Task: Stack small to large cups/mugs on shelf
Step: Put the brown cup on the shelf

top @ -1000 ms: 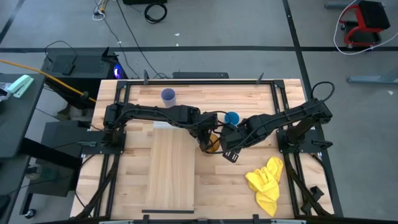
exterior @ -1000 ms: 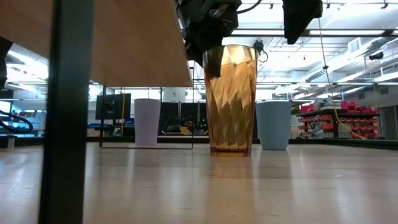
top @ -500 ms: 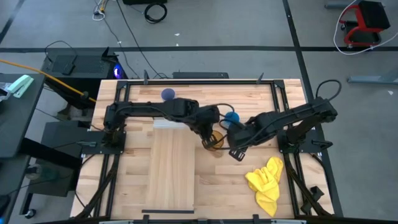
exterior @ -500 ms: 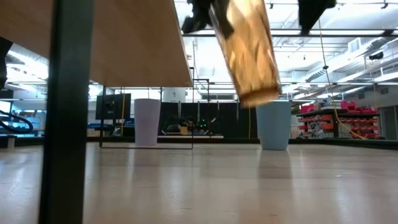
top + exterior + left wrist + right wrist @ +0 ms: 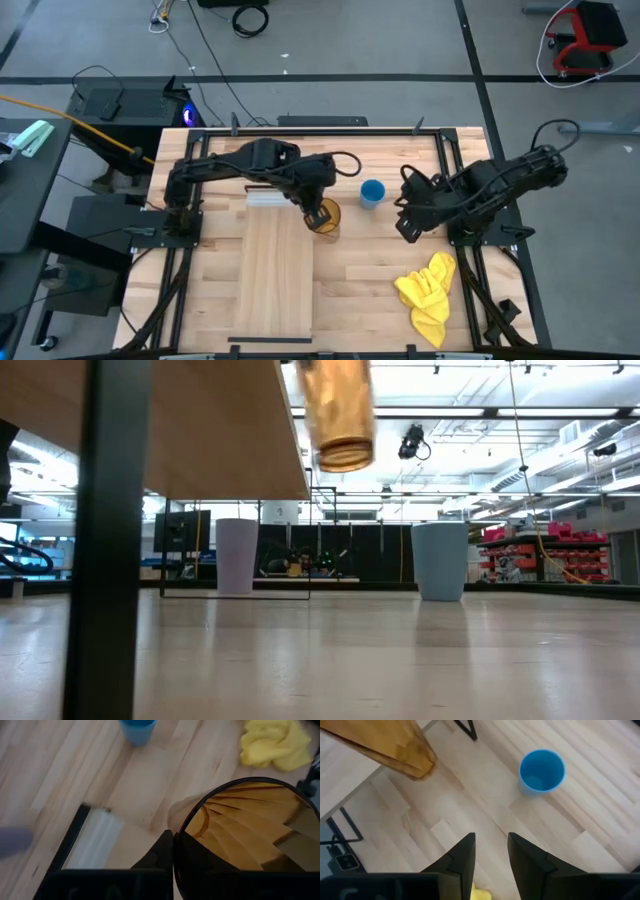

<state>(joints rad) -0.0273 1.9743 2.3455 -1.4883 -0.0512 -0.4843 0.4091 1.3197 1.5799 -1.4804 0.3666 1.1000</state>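
Landmark: shelf, a long pale board raised above the slatted worktop on a dark frame, long axis running front to back, white strip at its far end.

Lavender cup: upright on the worktop beyond the shelf's far end; in the overhead view the left arm covers it.

Left hand: just off the shelf's far right corner, pinching the rim of the amber tumbler. One finger lies outside the wall. Tumbler is lifted clear of the worktop, mouth up, long axis near vertical with a slight tilt; base hangs well above the surface in the low view.

Blue cup: upright, mouth up, on the worktop right of the tumbler, apart from it.

Right hand: right of the blue cup, above the worktop, fingers spread, holding nothing.

Yellow cloth: crumpled, front right of the shelf.

Room: grey floor, cables, a red cart.
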